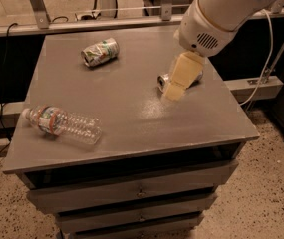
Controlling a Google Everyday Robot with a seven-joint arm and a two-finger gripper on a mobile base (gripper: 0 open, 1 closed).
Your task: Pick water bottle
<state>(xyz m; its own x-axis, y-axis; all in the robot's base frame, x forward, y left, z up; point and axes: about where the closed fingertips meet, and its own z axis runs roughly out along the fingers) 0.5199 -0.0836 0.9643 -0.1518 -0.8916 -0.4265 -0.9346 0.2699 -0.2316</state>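
- Approach: my jaws hover over a can (163, 79) on the table (126, 68); spread or pressed together, I cannot tell
- Next: cross to the bottle (64, 126)

No legible text on water bottle (62, 125) or pincer (175, 86) above table (116, 88).

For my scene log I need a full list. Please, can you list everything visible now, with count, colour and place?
water bottle: one, clear with white cap and orange-red label, lying at the cabinet top's front left.
greenish-white can: one, crushed, lying at the back left.
silver-blue can: one, right of centre, partly hidden behind the pincer.
drawer cabinet: one, grey, centre of view.
floor: speckled, around the cabinet.
arm: one, white, upper right.
pincer: one, cream, over the cabinet top right of centre.
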